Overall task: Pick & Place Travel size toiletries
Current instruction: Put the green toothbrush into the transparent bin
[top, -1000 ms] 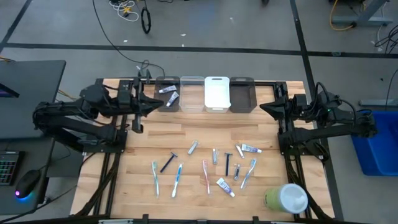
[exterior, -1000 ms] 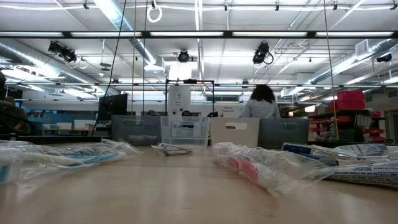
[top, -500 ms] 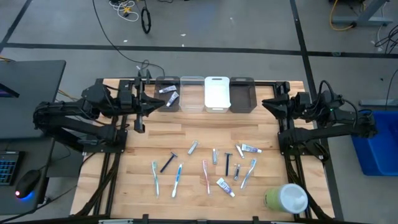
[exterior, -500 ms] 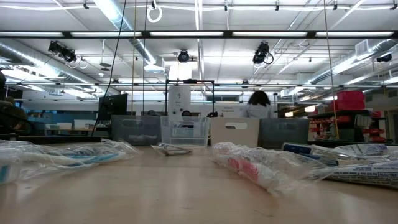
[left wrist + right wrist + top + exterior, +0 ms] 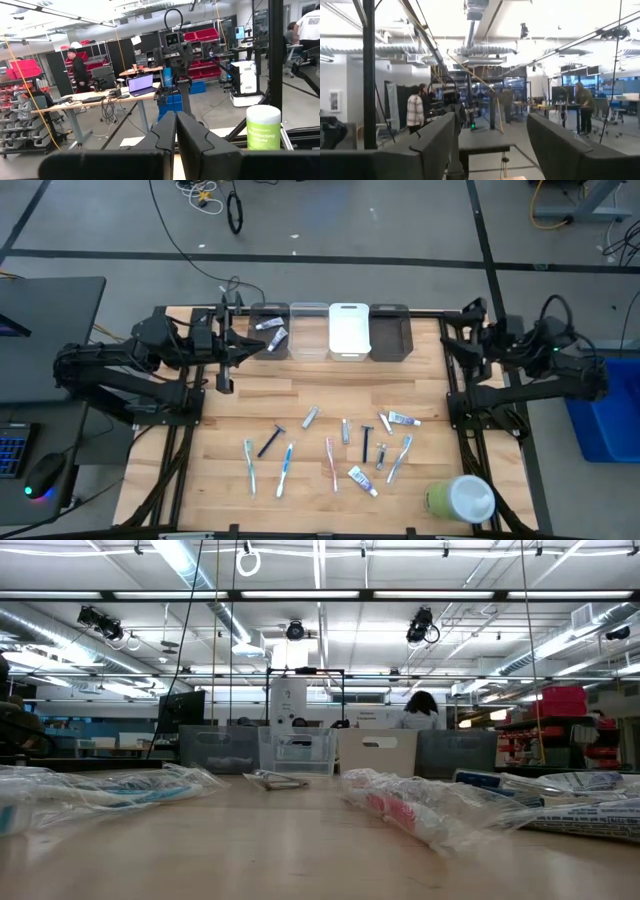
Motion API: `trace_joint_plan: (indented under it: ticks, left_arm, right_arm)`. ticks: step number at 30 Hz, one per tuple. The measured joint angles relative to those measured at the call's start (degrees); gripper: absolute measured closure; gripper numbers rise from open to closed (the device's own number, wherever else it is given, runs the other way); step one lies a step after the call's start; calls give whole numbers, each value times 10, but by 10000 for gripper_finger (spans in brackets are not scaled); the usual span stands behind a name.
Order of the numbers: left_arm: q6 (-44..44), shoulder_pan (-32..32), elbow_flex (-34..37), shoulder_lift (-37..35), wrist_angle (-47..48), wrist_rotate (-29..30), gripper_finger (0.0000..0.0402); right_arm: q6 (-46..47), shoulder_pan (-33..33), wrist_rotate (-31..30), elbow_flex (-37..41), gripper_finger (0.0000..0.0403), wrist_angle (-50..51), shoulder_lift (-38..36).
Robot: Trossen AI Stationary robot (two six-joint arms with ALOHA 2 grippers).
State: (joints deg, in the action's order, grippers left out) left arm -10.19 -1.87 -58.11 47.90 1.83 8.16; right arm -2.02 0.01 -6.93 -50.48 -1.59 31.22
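Toiletries (image 5: 330,445) lay scattered mid-table toward the front edge, two already in the back bin (image 5: 270,332). Your right gripper (image 5: 452,343) stood wide, empty, by the right edge; left gripper (image 5: 243,346) shut, empty. Risk: crowded wrappers, you might pinch two together.
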Motion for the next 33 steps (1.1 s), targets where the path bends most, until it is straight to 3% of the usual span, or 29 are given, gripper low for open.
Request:
trace_joint_plan:
  ticks: [3,11,16,22,33]
  left_arm:
    - [-8,0,0,0,0,0,377]
    - [-12,0,0,0,0,0,377]
    - [-12,0,0,0,0,0,377]
    - [-12,0,0,0,0,0,377]
    - [-14,0,0,0,0,0,378]
  right_arm:
    - [-2,0,0,-5,177,26,1]
    - [-6,0,30,-5,311,95,3]
    - [-20,0,30,-5,365,111,2]
    - [-42,0,30,-5,397,104,1]
    - [-34,0,30,-5,401,146,2]
